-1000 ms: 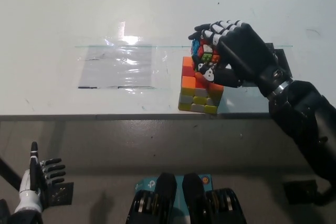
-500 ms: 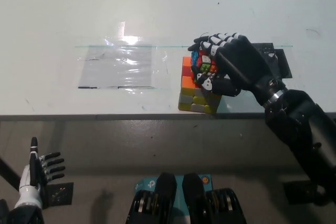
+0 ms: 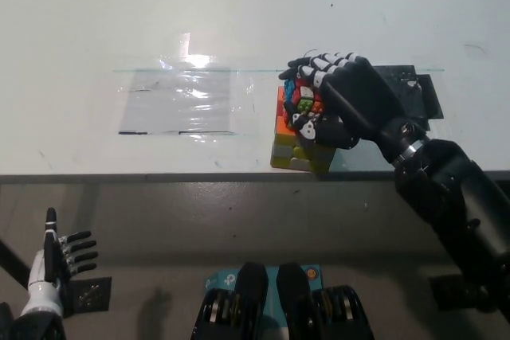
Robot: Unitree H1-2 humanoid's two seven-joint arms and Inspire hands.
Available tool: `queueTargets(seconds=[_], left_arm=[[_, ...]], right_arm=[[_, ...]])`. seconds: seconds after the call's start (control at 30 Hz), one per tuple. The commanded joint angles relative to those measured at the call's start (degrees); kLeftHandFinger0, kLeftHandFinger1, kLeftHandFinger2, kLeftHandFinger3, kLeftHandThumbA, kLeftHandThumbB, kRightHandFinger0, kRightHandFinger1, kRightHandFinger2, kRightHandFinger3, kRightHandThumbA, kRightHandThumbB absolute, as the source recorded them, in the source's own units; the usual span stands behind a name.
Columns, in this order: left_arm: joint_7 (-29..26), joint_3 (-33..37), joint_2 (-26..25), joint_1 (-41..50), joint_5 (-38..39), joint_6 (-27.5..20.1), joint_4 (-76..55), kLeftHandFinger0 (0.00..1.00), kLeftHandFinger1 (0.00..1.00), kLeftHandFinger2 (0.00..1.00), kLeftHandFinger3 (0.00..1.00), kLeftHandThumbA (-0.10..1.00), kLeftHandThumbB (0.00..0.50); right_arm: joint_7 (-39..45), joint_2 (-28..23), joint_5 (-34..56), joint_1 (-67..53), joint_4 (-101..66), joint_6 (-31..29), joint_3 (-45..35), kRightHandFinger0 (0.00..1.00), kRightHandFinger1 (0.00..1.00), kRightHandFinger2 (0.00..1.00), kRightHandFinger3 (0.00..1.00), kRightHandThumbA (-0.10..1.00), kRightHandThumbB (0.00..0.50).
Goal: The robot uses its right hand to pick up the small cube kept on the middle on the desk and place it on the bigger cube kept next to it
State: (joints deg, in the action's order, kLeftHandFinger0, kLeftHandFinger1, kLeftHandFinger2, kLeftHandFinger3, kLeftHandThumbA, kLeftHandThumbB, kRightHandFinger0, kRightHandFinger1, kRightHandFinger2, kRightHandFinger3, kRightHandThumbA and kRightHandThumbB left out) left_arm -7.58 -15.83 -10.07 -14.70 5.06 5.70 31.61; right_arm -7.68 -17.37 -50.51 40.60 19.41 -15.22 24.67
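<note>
At the desk's (image 3: 96, 29) near edge, two cubes, two hands.
Right hand (image 3: 339, 101), fingers grasping the small cube (image 3: 305, 99), holds it atop the bigger cube (image 3: 291, 145); left hand (image 3: 60, 264) rests at 7 o'clock, fingers spread.

Single view only, from the robot's head, looking steeply down. The white desk (image 3: 96, 13) fills the upper half of the frame, its near edge running level across the middle; grey floor lies below that edge. Far edge and side edges of the desk fall outside the frame. The black right hand (image 3: 331, 101) sits near the desk's near edge, right of centre. The white left hand (image 3: 57, 260) shows at lower left, below the desk's near edge.
</note>
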Motion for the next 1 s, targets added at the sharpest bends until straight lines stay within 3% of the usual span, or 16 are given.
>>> queueTargets(seconds=[0.0,0.03,0.1,0.13,0.17,0.2,0.27,0.4,0.47,0.63,0.73,0.87,0.97], left_arm=[[0.3,0.1,-1.5,-1.0,0.2,-0.7,-1.7,0.61,0.56,0.54,0.53,1.0,0.014],[0.3,0.2,-1.5,-0.9,0.1,-0.9,-1.6,0.6,0.55,0.53,0.54,1.0,0.011],[0.1,0.4,-1.5,-0.9,-0.4,-1.3,-1.1,0.6,0.55,0.55,0.55,1.0,0.021],[0.1,0.4,-1.5,-0.8,-0.3,-1.0,-1.2,0.6,0.56,0.55,0.55,1.0,0.021],[0.1,0.7,-1.6,-0.6,-0.7,-1.2,-1.2,0.61,0.58,0.57,0.55,1.0,0.019],[0.0,0.6,-1.5,-0.6,-0.6,-1.0,-1.5,0.6,0.57,0.56,0.56,1.0,0.017],[0.0,0.5,-1.5,-0.6,-0.4,-1.4,-1.4,0.58,0.55,0.53,0.52,1.0,0.015],[0.3,0.3,-1.4,-0.5,0.1,-0.9,-1.8,0.6,0.55,0.54,0.53,1.0,0.011],[0.4,0.3,-1.5,-0.5,0.1,-1.3,-1.5,0.6,0.56,0.56,0.56,1.0,0.019],[0.3,0.1,-1.2,-0.2,0.3,-1.5,-1.6,0.59,0.53,0.52,0.52,1.0,0.025],[0.0,0.3,-1.3,-0.1,-0.2,-1.1,-1.8,0.58,0.52,0.5,0.5,1.0,0.027],[-0.2,0.1,-1.3,-0.3,-0.1,-1.4,-1.3,0.56,0.49,0.48,0.48,1.0,0.015],[-0.2,0.3,-1.4,-0.3,-0.4,-1.2,-1.4,0.58,0.53,0.51,0.5,1.0,0.019]], right_arm=[[1.1,-0.7,-2.7,1.6,-2.9,1.3,0.5,0.0,0.14,0.39,0.89,-0.02,0.054],[1.2,-0.9,-3.5,1.6,-3.2,1.8,0.7,0.06,0.25,0.44,0.99,0.11,0.085],[2.1,-1.3,-4.8,1.4,-4.0,2.9,1.1,0.27,0.53,0.66,1.0,0.3,0.134],[2.3,-1.3,-4.7,1.3,-4.2,3.1,1.1,0.31,0.56,0.7,1.0,0.32,0.141],[3.3,-1.6,-5.2,1.2,-4.9,3.7,1.3,0.45,0.71,0.88,1.0,0.41,0.176],[3.7,-1.7,-5.3,1.2,-5.1,3.8,1.3,0.52,0.8,0.97,1.0,0.45,0.176],[4.0,-2.1,-6.0,1.4,-5.5,4.0,1.6,0.58,0.89,1.0,1.0,0.51,0.168],[3.6,-2.2,-6.4,1.5,-5.6,3.9,1.7,0.64,0.98,1.0,1.0,0.52,0.175],[4.1,-2.2,-6.3,1.5,-6.3,4.3,1.4,0.7,1.0,1.0,1.0,0.47,0.186],[3.9,-2.6,-6.5,1.7,-6.3,3.9,1.3,0.64,1.0,1.0,1.0,0.41,0.201],[3.1,-2.7,-7.0,1.6,-6.2,3.9,1.3,0.66,1.0,1.0,1.0,0.4,0.213],[2.7,-2.7,-8.1,1.7,-6.2,4.2,1.3,0.71,1.0,1.0,1.0,0.44,0.216],[4.0,-2.4,-7.2,1.6,-6.7,4.5,0.9,0.79,1.0,1.0,1.0,0.49,0.224]])
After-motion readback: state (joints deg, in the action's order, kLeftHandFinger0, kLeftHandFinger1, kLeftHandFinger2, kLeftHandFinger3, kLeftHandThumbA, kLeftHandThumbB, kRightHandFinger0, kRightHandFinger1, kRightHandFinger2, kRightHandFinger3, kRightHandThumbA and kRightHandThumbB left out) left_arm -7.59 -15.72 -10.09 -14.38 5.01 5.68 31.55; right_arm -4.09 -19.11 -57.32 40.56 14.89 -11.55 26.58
